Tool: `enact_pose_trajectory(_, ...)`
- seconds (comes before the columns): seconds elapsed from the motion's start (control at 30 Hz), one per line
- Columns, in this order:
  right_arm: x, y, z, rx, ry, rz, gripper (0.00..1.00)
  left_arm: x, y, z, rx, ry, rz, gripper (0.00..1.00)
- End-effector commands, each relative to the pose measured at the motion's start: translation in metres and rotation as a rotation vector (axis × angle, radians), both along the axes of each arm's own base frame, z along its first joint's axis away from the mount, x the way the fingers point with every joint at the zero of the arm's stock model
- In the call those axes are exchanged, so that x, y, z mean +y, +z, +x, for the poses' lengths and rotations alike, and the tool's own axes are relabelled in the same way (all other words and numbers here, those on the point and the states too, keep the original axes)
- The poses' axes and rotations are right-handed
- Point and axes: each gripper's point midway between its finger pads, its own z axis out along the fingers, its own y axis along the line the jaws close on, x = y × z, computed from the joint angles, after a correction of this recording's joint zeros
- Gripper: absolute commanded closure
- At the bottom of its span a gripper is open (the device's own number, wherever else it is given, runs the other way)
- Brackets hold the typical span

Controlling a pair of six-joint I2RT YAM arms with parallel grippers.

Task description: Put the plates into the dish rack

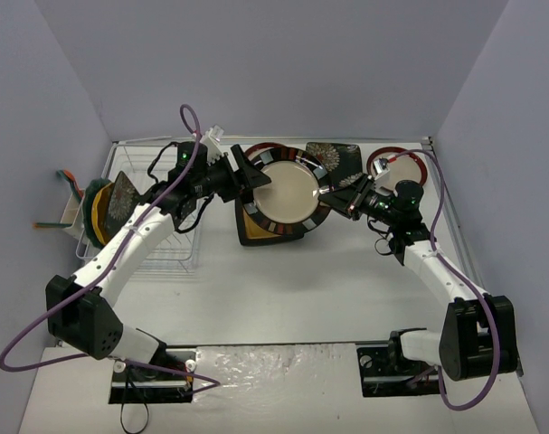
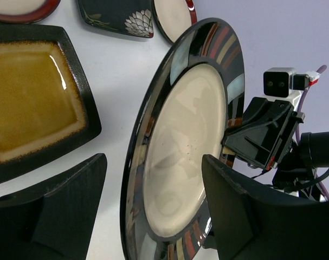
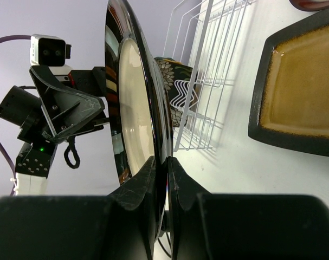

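Note:
A round cream plate with a dark striped rim (image 1: pixel 288 194) is held upright on edge above the table. My right gripper (image 1: pixel 328 193) is shut on its right rim, and the right wrist view shows the fingers (image 3: pixel 148 179) pinching the plate (image 3: pixel 134 108). My left gripper (image 1: pixel 254 178) is open at the plate's left rim. In the left wrist view its fingers (image 2: pixel 245 211) stand apart on either side of the plate (image 2: pixel 186 146), not gripping it. The dish rack (image 1: pixel 161 226) stands at the left and holds several upright plates (image 1: pixel 107 208).
A square black-amber plate (image 1: pixel 256 233) lies under the held plate and shows in the left wrist view (image 2: pixel 28 103). A black floral square plate (image 1: pixel 339 158) and red-rimmed round plates (image 1: pixel 399 165) lie at the back. A caddy (image 1: pixel 70 203) hangs on the rack's left side.

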Motion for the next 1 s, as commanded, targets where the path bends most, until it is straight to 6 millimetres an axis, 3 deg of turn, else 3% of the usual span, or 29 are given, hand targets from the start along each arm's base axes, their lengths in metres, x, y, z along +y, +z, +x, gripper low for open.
enact_pose_trajectory(0.0, 0.006, 0.060, -0.004, -0.237, 0.053, 0.045, 1.00, -0.003, 0.034, -0.010, -0.080, -0.049, -0.062, 0.35)
enact_pose_trajectory(0.17, 0.006, 0.058, -0.005, -0.236, 0.055, 0.046, 1.00, -0.005, 0.029, -0.013, -0.065, -0.062, -0.064, 0.41)
enact_pose_trajectory(0.33, 0.006, 0.058, -0.005, -0.239, 0.056, 0.049, 1.00, -0.006, 0.029, -0.015, -0.066, -0.077, -0.066, 0.53)
enact_pose_trajectory(0.73, 0.007, 0.063, -0.009, -0.253, 0.068, 0.081, 1.00, -0.013, 0.024, -0.017, -0.040, -0.114, -0.080, 0.54)
enact_pose_trajectory(0.87, 0.007, 0.061, -0.007, -0.248, 0.067, 0.078, 1.00, -0.012, 0.025, -0.017, -0.048, -0.112, -0.082, 0.66)
enact_pose_trajectory(0.97, 0.007, 0.055, -0.007, -0.236, 0.067, 0.072, 1.00, -0.011, 0.028, -0.018, -0.058, -0.114, -0.082, 0.85)
